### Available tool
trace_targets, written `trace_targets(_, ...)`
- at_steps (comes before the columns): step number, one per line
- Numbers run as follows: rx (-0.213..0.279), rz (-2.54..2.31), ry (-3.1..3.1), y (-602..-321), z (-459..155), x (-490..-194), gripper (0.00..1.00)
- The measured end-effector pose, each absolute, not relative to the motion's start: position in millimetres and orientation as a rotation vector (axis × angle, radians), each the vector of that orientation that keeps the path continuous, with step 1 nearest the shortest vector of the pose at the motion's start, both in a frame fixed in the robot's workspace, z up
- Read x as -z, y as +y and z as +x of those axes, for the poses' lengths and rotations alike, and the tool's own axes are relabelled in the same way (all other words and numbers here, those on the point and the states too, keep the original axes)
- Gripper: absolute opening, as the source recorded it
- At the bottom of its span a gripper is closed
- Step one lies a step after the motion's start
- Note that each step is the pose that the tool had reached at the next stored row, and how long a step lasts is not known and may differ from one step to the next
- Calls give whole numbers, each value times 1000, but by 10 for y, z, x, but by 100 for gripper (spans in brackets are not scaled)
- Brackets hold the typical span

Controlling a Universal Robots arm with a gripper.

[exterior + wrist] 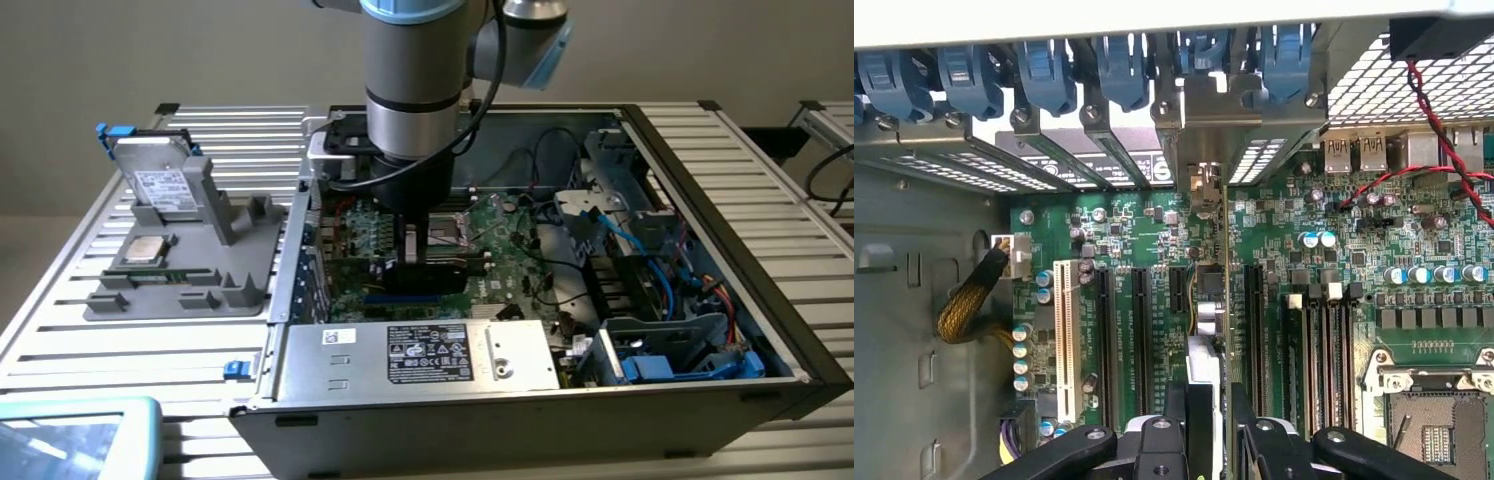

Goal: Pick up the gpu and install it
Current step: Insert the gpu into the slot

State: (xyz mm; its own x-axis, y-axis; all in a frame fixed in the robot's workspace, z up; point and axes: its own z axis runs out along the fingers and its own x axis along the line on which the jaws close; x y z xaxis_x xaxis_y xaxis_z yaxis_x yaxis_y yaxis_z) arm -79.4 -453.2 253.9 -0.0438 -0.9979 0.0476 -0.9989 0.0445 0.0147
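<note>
The gpu (441, 275) is a card with a black cooler block, held on edge low over the green motherboard (514, 250) inside the open computer case. My gripper (422, 255) reaches straight down into the case and is shut on it. In the wrist view the gpu (1209, 285) is seen edge-on between my gripper's (1206, 400) black fingers (1174, 415). It runs along the black expansion slots (1139, 330), and its metal bracket end (1204, 185) lies close to the rear slot openings. Whether its edge sits in a slot is hidden.
A grey tray (187, 290) at the exterior view's left holds a silver hard drive (163, 185) and a thin memory stick (154, 275). The power supply (420, 355) stands at the case's near side, with blue cables (641, 240) at the right. Blue latches (1044, 70) line the rear; a CPU socket (1439, 425) lies nearby.
</note>
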Motion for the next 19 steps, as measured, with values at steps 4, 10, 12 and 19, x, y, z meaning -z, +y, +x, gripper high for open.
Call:
trace_targets(4, -35, 2144, -2235, -4533, -794, -2540, 27)
trace_targets(10, -51, 2153, -2240, -4533, -816, -2540, 27)
trace_targets(12, -53, 2155, -2242, -4533, -827, -2539, 27)
trace_targets(19, -52, 2160, -2240, -4533, -834, -2540, 27)
